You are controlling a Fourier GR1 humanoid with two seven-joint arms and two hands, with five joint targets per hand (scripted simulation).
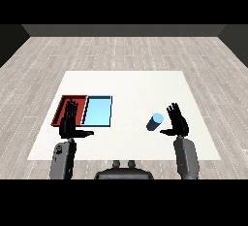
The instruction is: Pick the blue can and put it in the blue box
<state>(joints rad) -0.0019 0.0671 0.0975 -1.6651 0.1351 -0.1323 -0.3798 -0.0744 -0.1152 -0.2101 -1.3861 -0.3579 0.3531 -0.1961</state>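
**Inspector:** Right hand (178, 121) first: fingers straight and spread, thumb out toward the blue can (155, 121), holding nothing. Left hand (69, 122) likewise open, raised over the red tray (59, 111) near the desk's (140, 84) left edge.

**Clerk:** Location of the can?

**Inspector:** Right half of the desk, closer to the front edge than the back, just beside the right hand's thumb, on its inner side. No contact visible. It appears tilted; whether it stands or lies, I cannot tell.

**Clerk:** Handling?

**Inspector:** Judged light, rigid, smooth-walled, liable to roll or slip. Recommend curling round the mid-body, not the ends. The blue tray (98, 111) sits well apart, left of centre.
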